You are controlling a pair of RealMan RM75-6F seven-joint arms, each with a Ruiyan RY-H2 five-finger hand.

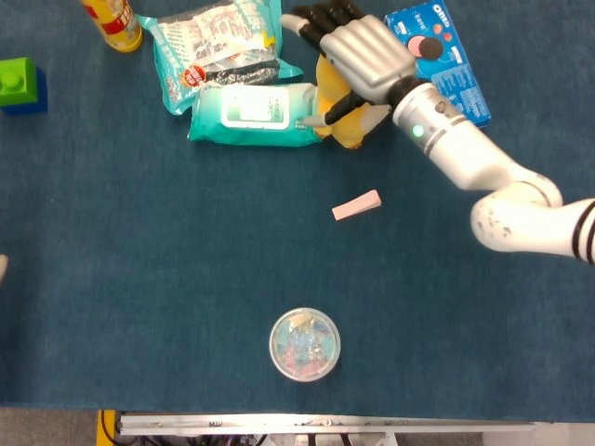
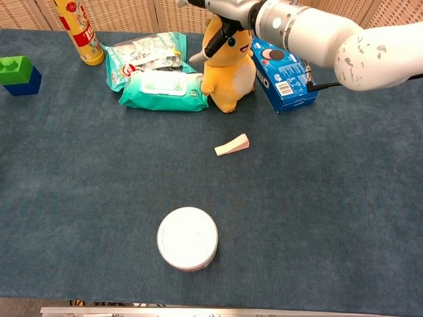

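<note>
My right hand hovers over the head of a yellow plush toy, fingers spread and reaching past it toward the far edge. In the chest view the right hand hangs its thumb in front of the plush toy's face; no grip shows. The toy stands upright between a teal wipes pack and a blue cookie box. A pale tip at the left edge looks like a fingertip of my left hand; nothing more of it shows.
A teal snack bag lies behind the wipes. A yellow can and a green-and-blue block stand at far left. A small pink wedge lies mid-table, and a round lidded container sits near the front edge.
</note>
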